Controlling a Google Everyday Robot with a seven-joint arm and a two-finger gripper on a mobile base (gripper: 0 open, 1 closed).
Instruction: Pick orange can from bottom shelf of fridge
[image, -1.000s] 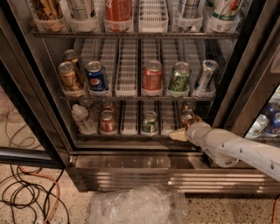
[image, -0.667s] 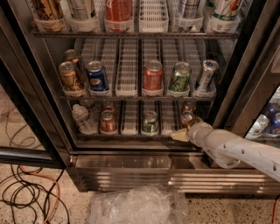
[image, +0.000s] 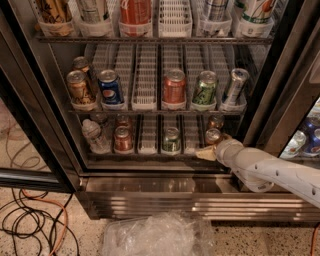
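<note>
The fridge (image: 60, 125) stands open with wire racks. On the bottom shelf (image: 150, 150), two copper-orange cans stand in the right lane: the front orange can (image: 212, 135) and a second one (image: 216, 122) behind it. My gripper (image: 206, 153) reaches in from the right on a white arm (image: 265, 170). It sits low at the shelf's front edge, right at the base of the front orange can. The arm's wrist covers the can's lower right side. I cannot tell whether the gripper touches the can.
The bottom shelf also holds a green can (image: 171, 140), two redder cans (image: 123, 139) and a clear bottle (image: 92, 136). More cans stand on the rack above. A steel base grille (image: 165, 200) runs below. Crumpled clear plastic (image: 155, 235) and cables (image: 30, 225) lie on the floor.
</note>
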